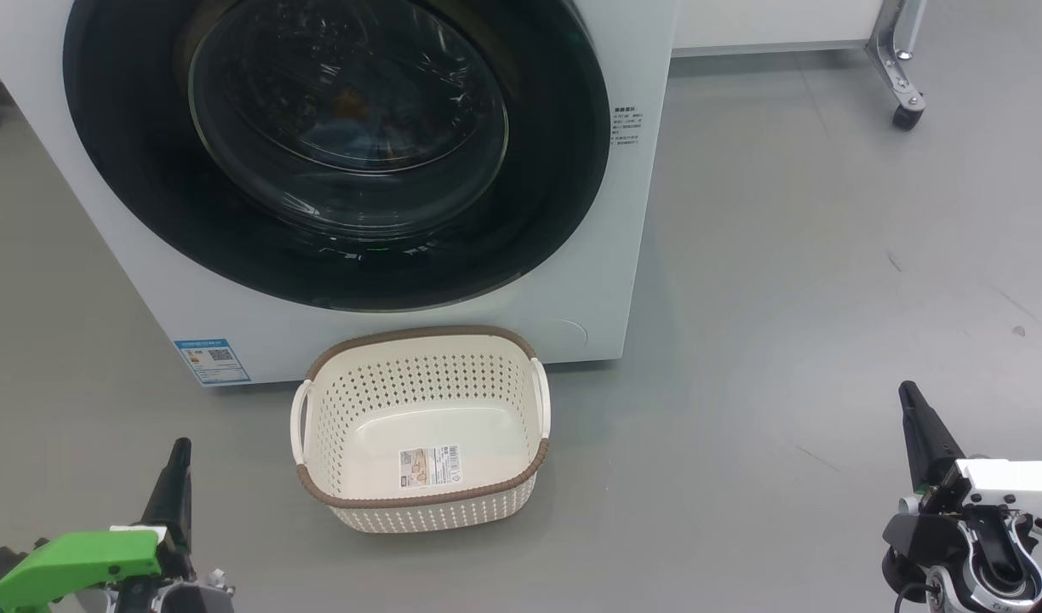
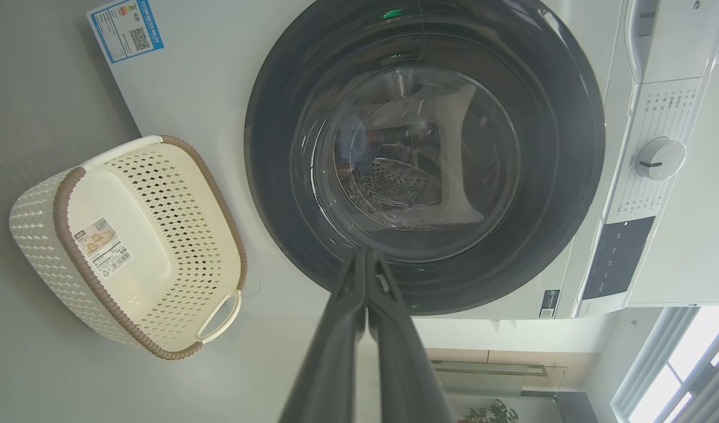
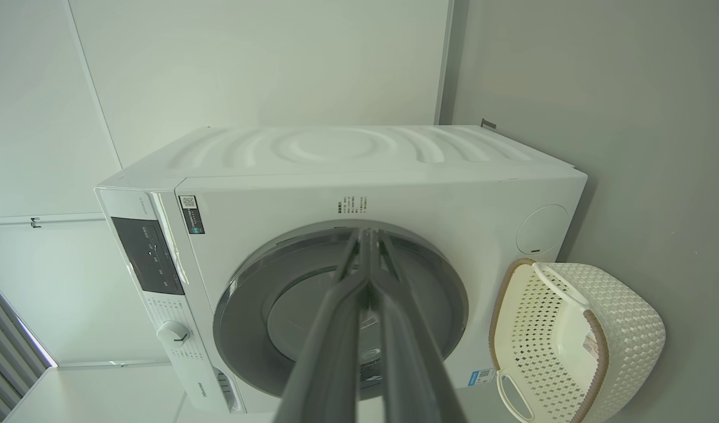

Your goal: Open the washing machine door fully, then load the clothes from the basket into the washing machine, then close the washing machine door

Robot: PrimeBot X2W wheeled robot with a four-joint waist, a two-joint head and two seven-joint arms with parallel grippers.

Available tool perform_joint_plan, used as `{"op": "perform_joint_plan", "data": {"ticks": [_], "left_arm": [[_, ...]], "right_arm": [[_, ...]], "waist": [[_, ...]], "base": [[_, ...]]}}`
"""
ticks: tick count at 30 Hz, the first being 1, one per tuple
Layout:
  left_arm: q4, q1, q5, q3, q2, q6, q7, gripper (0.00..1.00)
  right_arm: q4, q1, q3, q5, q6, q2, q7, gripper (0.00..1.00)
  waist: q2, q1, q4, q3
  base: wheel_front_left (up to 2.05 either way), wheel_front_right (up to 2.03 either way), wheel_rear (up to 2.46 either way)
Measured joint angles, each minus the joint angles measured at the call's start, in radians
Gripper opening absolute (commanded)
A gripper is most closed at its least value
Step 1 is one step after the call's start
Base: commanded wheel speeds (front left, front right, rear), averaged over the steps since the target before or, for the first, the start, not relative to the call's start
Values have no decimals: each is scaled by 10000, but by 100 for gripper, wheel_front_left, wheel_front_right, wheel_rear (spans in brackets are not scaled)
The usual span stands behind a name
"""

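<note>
Left gripper (image 1: 180,451) at seven o'clock, jaws pressed together, gripping nothing; right gripper (image 1: 911,400) at four o'clock, jaws together too. Between them at six o'clock sits the basket (image 1: 419,501) on the grey floor (image 1: 785,340), label sticker (image 1: 430,466) showing, just before the washing machine (image 1: 104,238). Up at twelve o'clock, the washing machine door (image 1: 563,170) sits shut, flush.

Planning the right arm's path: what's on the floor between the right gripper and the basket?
Nothing: the head view shows bare grey floor between right gripper and basket.
</note>
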Motion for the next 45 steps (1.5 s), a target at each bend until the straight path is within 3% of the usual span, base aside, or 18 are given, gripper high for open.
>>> {"op": "perform_joint_plan", "data": {"ticks": [45], "left_arm": [[-8, 0, 0, 21, -4, 0, 73, 0]], "right_arm": [[0, 0, 2, 0, 0, 0, -2, 0]], "waist": [[0, 1, 0, 0]], "base": [[0, 0, 0]]}}
